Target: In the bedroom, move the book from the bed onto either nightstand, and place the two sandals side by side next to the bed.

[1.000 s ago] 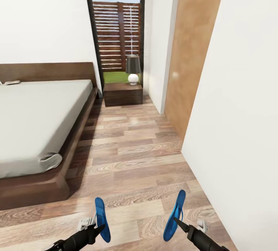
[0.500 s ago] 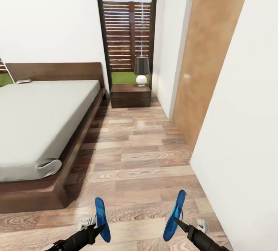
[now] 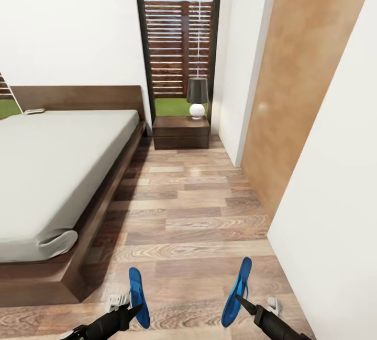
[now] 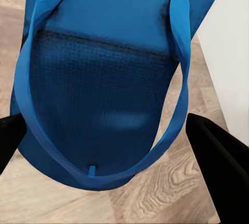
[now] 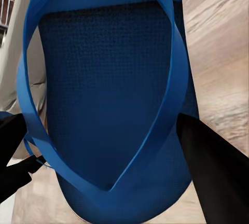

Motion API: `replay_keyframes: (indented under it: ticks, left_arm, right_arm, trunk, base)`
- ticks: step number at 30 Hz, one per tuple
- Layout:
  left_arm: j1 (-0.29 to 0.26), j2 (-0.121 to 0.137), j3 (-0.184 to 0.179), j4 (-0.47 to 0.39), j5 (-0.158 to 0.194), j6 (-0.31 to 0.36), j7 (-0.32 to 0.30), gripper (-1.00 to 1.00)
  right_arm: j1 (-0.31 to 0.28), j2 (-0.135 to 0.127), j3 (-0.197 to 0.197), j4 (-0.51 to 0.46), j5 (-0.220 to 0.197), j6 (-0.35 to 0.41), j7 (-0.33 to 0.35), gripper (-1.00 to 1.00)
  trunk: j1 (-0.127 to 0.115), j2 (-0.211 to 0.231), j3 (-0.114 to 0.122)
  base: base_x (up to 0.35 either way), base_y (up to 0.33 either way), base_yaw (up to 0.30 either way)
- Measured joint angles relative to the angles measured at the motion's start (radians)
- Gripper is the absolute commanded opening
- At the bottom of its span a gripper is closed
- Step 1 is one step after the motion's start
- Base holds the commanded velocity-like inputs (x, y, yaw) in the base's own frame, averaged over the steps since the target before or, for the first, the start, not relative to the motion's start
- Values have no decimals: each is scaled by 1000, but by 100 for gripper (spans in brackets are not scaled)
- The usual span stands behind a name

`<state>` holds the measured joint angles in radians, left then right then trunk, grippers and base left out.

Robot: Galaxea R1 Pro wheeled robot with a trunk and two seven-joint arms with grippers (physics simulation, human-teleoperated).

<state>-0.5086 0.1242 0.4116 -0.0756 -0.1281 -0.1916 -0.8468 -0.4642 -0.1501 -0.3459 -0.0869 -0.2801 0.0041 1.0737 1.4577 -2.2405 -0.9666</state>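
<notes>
Sandals, both bright blue, are off the floor and carried out in front of the robot, one per arm. In the head view the left sandal stands on edge at the tip of the left hand, and the right sandal stands likewise, leaning a little, at the tip of the right hand; the two are well apart, over the wood plank floor. The left wrist view looks straight onto the strap side of its sandal, with a black finger on either side of the sole, so the left hand is clamped on it. The right wrist view gives the same picture: the sandal sits between two black fingers, the right hand closed on it. The bed, with its dark brown frame and off-white mattress, lies to the left and runs back to the headboard at the white wall. A small pale object rests on the mattress near the headboard, too small to make out. The nightstand stands beside the head of the bed, under the tall black-framed window, and bears a lamp with a dark shade and white base. A brown door lies along the right wall.
</notes>
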Motion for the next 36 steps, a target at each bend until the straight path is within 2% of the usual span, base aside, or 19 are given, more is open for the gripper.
replay_keyframes:
  ticks: [36]
  left_arm:
    - [0,0,1,0,0,0,-1,-100]
  right_arm:
    - [0,0,0,0,0,0,0,-100]
  trunk:
    - [0,0,0]
  base:
    - [323,0,0]
